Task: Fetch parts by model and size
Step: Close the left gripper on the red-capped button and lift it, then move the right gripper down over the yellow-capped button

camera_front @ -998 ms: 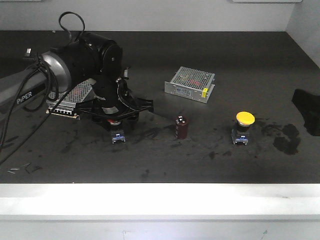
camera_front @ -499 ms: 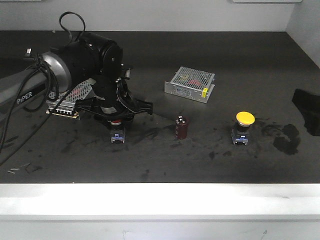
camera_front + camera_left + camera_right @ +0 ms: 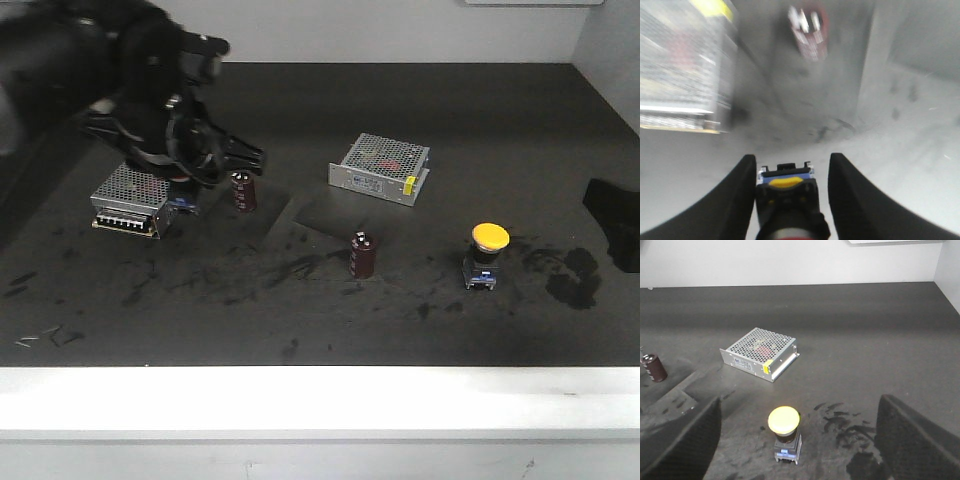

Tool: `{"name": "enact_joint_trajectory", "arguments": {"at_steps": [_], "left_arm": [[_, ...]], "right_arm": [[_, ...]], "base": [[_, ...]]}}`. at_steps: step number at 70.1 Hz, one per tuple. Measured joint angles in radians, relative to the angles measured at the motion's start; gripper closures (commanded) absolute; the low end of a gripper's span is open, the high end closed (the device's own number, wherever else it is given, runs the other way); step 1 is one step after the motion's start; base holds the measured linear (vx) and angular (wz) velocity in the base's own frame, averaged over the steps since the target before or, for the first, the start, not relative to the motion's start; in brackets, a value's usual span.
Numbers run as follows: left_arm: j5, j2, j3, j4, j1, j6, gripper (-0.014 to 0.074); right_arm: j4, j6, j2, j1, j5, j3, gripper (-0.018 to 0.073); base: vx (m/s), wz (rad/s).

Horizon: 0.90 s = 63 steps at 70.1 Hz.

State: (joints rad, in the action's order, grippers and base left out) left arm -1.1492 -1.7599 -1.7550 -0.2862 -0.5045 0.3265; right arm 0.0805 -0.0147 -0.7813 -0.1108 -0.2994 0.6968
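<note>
Whereas half a second earlier the red-capped switch (image 3: 786, 192) stands at the front of the table (image 3: 300, 330), it now hangs clear of it, clamped in the raised left gripper (image 3: 791, 159); one part appears fetched. Right gripper (image 3: 799, 402), spread and empty, is held well away from the yellow-capped switch (image 3: 489, 255), not yet collected. Count: two switches; two capacitors, near capacitor (image 3: 364, 254) and far capacitor (image 3: 243, 190); two perforated boxes, left box (image 3: 128, 198) and right box (image 3: 380, 168).

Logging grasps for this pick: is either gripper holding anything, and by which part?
The left gripper holds the red-capped switch near its cap end, blue-grey base pointing outward. The right gripper holds nothing.
</note>
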Motion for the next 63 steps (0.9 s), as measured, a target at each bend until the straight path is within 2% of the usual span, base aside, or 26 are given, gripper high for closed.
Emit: {"name": "enact_joint_trajectory", "arguments": {"at_steps": [12, 31, 42, 63], "left_arm": [[0.124, 0.188, 0.208, -0.003, 0.062, -0.015, 0.0603], [0.299, 0.487, 0.504, -0.014, 0.145, -0.086, 0.0603], [0.387, 0.662, 0.651, -0.025, 0.158, -0.117, 0.0603], [0.504, 1.025, 0.918, -0.038, 0.161, -0.121, 0.0603]], "right_arm": [[0.001, 0.000, 0.000, 0.000, -0.018, 0.000, -0.0035], [0.002, 0.000, 0.000, 0.000, -0.018, 0.000, -0.0035], [0.002, 0.000, 0.000, 0.000, -0.022, 0.000, -0.0035], [0.002, 0.000, 0.000, 0.000, -0.038, 0.000, -0.0035]], "base": [[0.00, 0.00], [0.00, 0.00], [0.00, 0.00], [0.00, 0.00]]}}
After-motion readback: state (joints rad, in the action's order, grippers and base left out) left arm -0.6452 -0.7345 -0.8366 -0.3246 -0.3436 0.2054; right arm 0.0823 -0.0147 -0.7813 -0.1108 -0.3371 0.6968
